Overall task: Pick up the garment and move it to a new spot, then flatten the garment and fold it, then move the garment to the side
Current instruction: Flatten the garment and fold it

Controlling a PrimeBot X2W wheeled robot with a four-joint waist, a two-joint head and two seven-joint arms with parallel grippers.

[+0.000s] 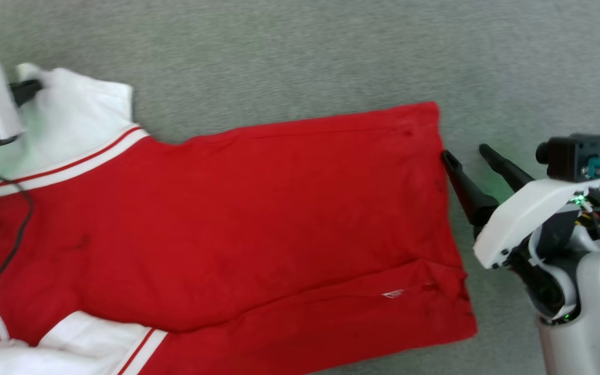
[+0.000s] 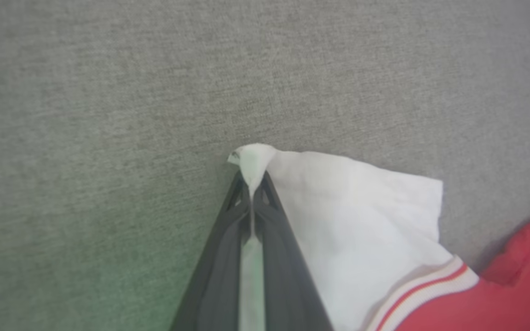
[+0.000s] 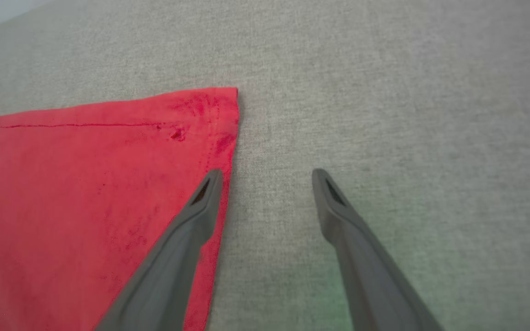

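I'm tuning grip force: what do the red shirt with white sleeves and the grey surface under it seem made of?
Red shirt with white sleeves: soft, matte knit cloth, perhaps cotton or a blend; it lies limp with shallow creases and stitched hems.
Grey surface: matte woven textile, perhaps upholstery cloth or low carpet; a fine flecked weave shows, no shine.
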